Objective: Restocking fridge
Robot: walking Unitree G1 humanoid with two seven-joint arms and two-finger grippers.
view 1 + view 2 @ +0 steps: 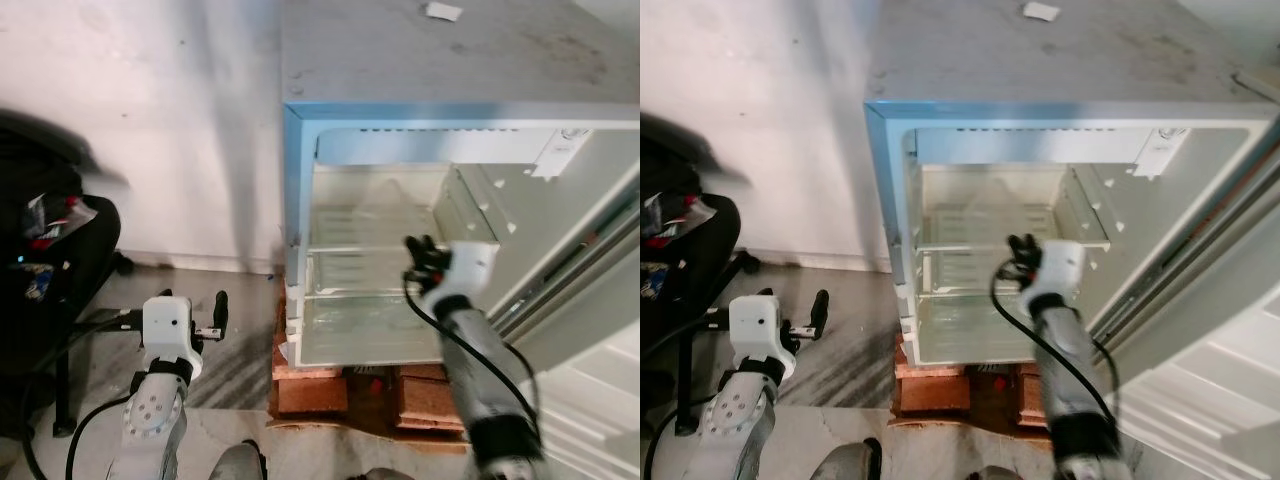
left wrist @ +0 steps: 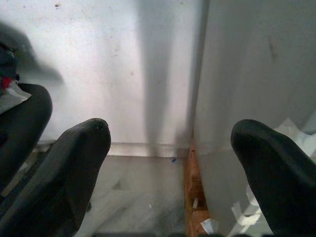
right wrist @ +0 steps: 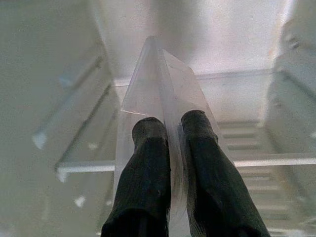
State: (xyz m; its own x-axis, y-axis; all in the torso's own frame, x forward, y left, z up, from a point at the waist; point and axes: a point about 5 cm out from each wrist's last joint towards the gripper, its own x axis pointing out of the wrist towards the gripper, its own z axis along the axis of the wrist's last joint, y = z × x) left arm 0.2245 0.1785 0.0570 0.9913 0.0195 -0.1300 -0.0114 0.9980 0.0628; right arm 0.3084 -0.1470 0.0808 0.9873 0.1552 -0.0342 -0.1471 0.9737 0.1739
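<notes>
- Both head eyes look forward and down from nearby at the open fridge, at 1 o'clock
- Left wrist camera faces the wall beside the fridge
- Right wrist camera looks close into the fridge shelves

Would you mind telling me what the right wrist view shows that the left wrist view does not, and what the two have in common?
Right wrist view: the right gripper shut on a clear plastic sheet, held inside the open fridge above its glass shelf.

Left wrist view: the left gripper open, facing the white wall, the grey floor, the fridge's outer side and the bricks under it.

Shared: each looks along its own two black fingers, and each shows part of the fridge.
</notes>
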